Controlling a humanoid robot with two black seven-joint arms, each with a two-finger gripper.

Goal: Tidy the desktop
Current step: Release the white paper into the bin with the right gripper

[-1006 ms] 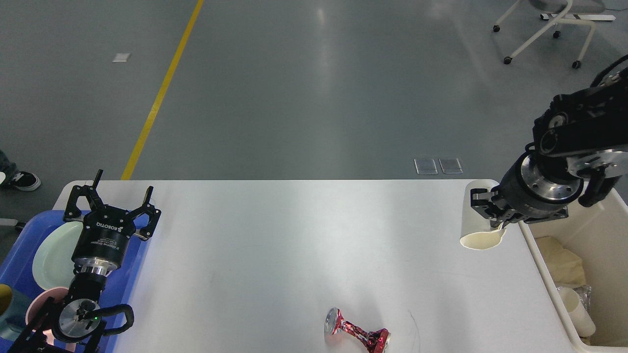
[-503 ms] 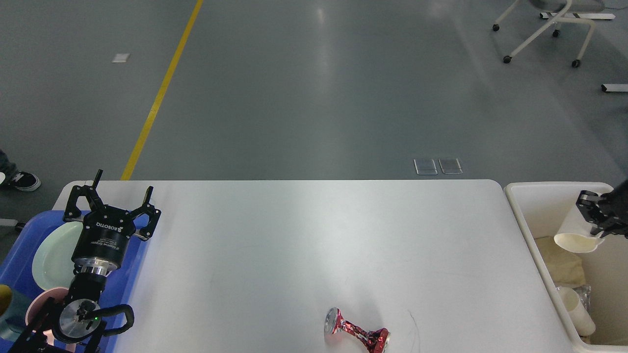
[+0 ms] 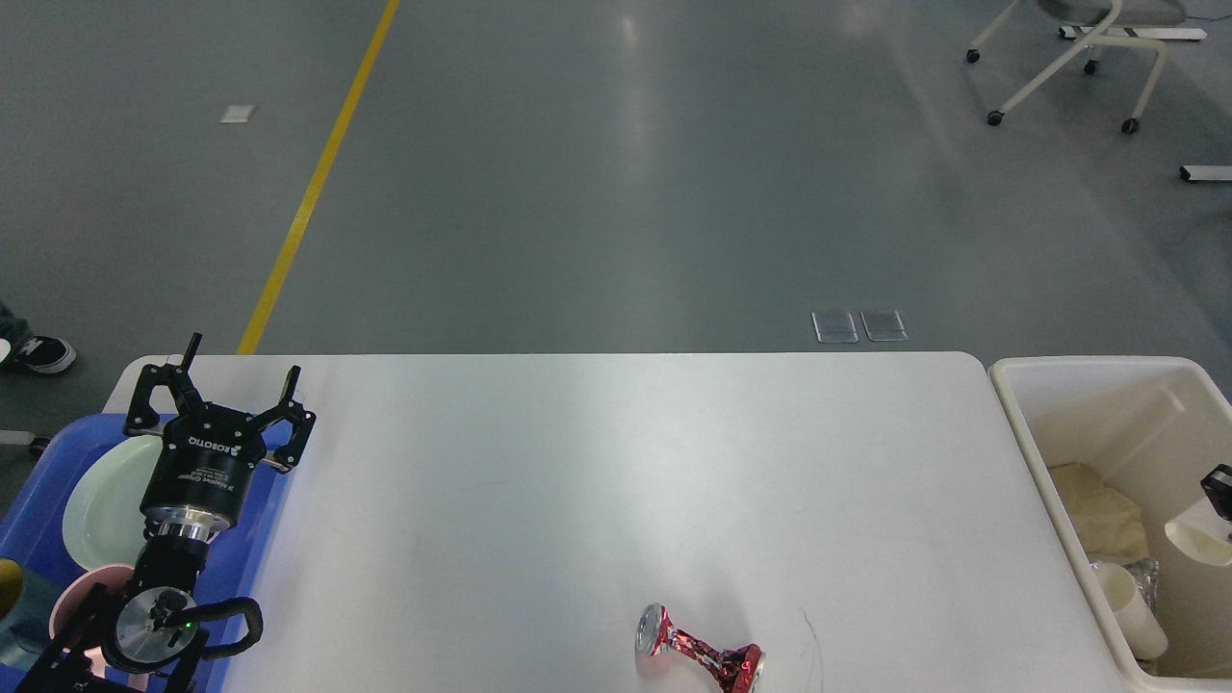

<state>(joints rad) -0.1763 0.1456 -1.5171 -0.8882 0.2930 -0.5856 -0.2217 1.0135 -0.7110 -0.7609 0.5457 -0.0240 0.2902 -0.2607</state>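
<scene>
The desktop [image 3: 597, 481] fills the middle of the scene, broad and white, and almost bare: the one stray thing on it is a crushed red can [image 3: 700, 658] lying on its side down at about 6 o'clock, close to the near edge. Off at 9 o'clock the left gripper [image 3: 219, 385] hangs over the blue tray [image 3: 24, 510], its fingers spread wide with nothing between them; a pale green plate [image 3: 101, 500] and a pink cup [image 3: 77, 602] sit in the tray below it. At 3 o'clock stands the cream bin [image 3: 1030, 452], with crumpled paper and a white cup [image 3: 1136, 616] already inside. Only a sliver of the right gripper [image 3: 1219, 483] shows at the frame's edge above the bin, with a paper cup [image 3: 1198, 539] just under it; I cannot tell whether the fingers grip it or have let go. If the cup is released too near the bin's wall, it could catch the rim and tip out. The can looks the worse risk: squeezed at the waist and lying so close to the edge, a glancing approach could roll it off the table.
</scene>
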